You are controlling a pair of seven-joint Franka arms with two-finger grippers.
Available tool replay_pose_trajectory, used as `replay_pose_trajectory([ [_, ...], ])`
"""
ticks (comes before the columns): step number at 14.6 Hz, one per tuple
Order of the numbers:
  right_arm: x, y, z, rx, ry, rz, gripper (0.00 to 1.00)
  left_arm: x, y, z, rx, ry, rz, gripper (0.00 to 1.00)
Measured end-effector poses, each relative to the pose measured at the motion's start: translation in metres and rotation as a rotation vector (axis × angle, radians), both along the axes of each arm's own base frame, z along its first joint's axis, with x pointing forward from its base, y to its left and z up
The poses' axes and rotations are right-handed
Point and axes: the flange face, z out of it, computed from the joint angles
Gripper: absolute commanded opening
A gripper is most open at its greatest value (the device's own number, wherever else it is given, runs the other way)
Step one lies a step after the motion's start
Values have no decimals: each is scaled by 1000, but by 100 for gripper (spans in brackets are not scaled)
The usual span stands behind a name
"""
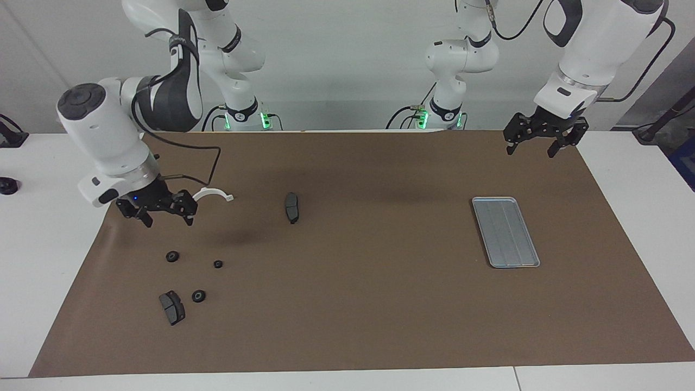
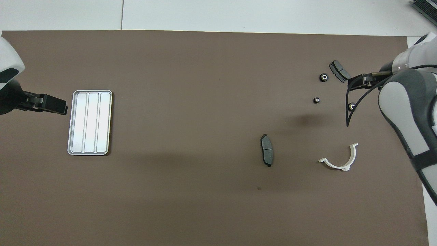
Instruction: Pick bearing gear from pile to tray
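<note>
Three small black bearing gears (image 1: 172, 256) (image 1: 218, 264) (image 1: 198, 295) lie loose in the pile at the right arm's end of the brown mat; the overhead view shows them as gears (image 2: 351, 107) (image 2: 316, 100) (image 2: 323, 77). My right gripper (image 1: 167, 220) (image 2: 352, 83) hangs open and empty above the mat, over the spot between the nearest gear and a dark brake pad (image 1: 172, 307). The silver grooved tray (image 1: 505, 233) (image 2: 90, 122) lies empty toward the left arm's end. Beside the tray, my left gripper (image 1: 531, 151) (image 2: 61, 106) waits, raised, open and holding nothing.
A white half-ring bracket (image 1: 213, 194) (image 2: 341, 159) lies nearer to the robots than the gears. A second dark brake pad (image 1: 292, 207) (image 2: 267, 150) rests alone toward the mat's middle. The right arm's cable (image 2: 348, 109) dangles over the pile.
</note>
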Motion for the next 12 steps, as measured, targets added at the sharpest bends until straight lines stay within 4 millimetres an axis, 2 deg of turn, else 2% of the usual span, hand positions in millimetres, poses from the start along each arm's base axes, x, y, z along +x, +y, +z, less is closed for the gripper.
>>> replay_pose_trajectory([
  [2, 7, -27, -35, -8, -11, 6, 100, 0, 0, 0, 0, 0, 0, 100],
  [3, 7, -33, -52, -10, -16, 5, 100, 0, 0, 0, 0, 0, 0, 100],
  [5, 3, -33, -83, -12, -20, 5, 99, 0, 0, 0, 0, 0, 0, 100],
  [10, -8, -34, -128, -11, 4, 1, 88, 0, 0, 0, 0, 0, 0, 100],
  [12, -10, -39, -141, -11, 15, -7, 88, 0, 0, 0, 0, 0, 0, 100],
])
